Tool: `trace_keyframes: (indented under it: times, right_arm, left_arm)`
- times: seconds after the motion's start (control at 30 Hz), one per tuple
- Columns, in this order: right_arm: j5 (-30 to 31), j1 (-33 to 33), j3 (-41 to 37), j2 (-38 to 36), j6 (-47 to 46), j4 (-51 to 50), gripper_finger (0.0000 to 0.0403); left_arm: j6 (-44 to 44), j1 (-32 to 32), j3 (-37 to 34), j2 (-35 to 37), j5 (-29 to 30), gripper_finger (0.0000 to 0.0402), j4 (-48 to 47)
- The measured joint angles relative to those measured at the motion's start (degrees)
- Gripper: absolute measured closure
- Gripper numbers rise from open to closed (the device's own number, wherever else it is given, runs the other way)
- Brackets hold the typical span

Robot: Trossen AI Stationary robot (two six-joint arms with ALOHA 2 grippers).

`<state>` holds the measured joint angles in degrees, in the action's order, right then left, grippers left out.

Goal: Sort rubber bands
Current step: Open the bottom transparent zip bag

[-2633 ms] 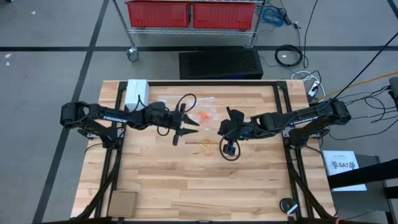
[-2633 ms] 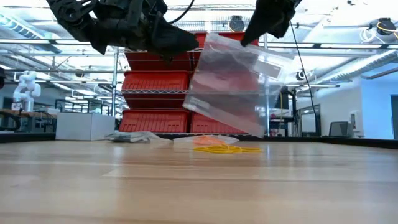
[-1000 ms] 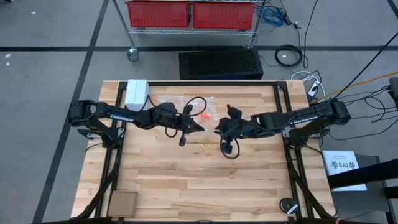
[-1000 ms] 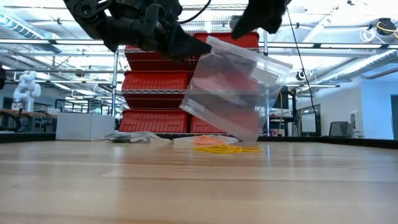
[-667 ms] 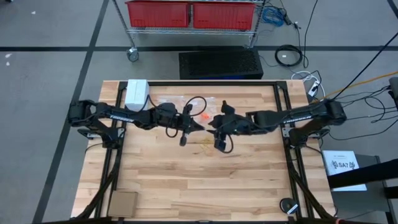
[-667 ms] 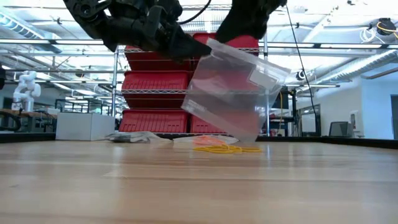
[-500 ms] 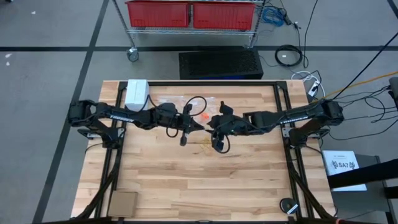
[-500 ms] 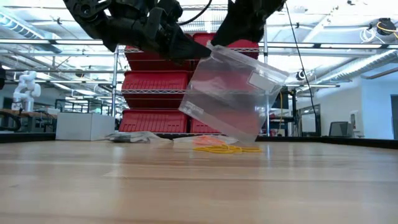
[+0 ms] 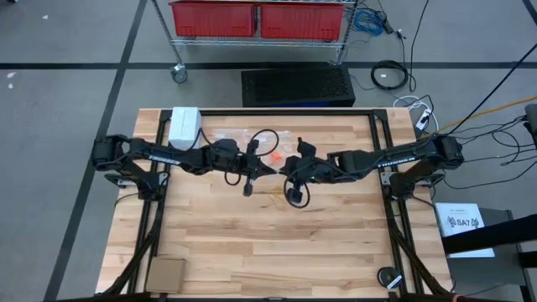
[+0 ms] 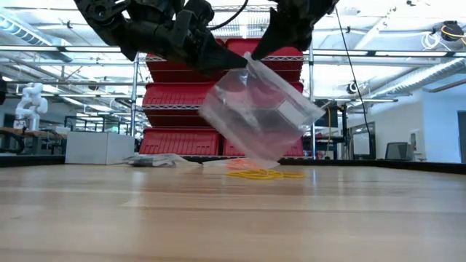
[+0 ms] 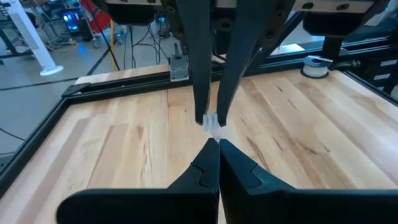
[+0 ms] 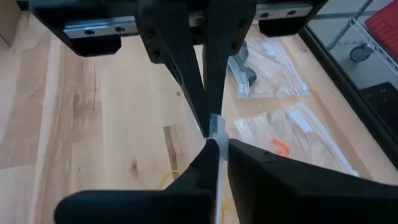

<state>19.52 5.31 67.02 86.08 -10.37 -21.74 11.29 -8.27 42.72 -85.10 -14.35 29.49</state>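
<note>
Both my grippers meet above the table's middle. My left gripper (image 9: 267, 169) and right gripper (image 9: 283, 167) are each pinched onto the top edge of a clear zip bag (image 10: 258, 116), which hangs tilted in the air. Yellow and orange rubber bands (image 10: 256, 171) lie on the table (image 10: 233, 218) beneath it.
</note>
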Motion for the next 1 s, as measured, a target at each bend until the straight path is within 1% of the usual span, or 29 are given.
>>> trace_keyframes:
  times: [0.27,0.57,0.63,0.7,0.77,0.87,1.0]
  right_arm:
    - [0.09,0.71,0.02,-0.25,-1.22,-3.14,0.0401]
    - [-0.22,2.82,0.0,-0.33,-6.24,-10.3,0.0401]
    - [0.42,3.27,0.0,-0.33,-6.76,-10.35,0.0401]
    - [2.77,3.71,0.02,-0.33,-6.77,-9.57,0.0403]
    - [5.16,3.96,0.82,-0.33,-6.41,-9.89,0.0394]
    - [7.57,3.95,2.52,-0.33,-5.42,-9.78,0.0368]
    - [7.49,3.36,3.58,-0.34,-3.9,-8.27,0.0326]
  left_arm:
    - [-0.04,-0.38,0.0,0.0,1.13,0.0401,0.05]
    - [-0.43,-1.07,0.0,0.0,1.38,0.0401,0.16]
    - [-0.44,-1.07,0.0,0.0,1.38,0.0401,0.14]
    - [-0.44,-1.02,0.0,0.0,1.38,0.0401,0.13]
    - [-0.44,-1.03,0.0,0.0,1.38,0.0401,0.12]
    - [-0.44,-1.03,0.0,0.0,1.38,0.0401,0.09]
    - [-0.44,-1.03,0.0,0.0,1.38,0.0401,0.02]
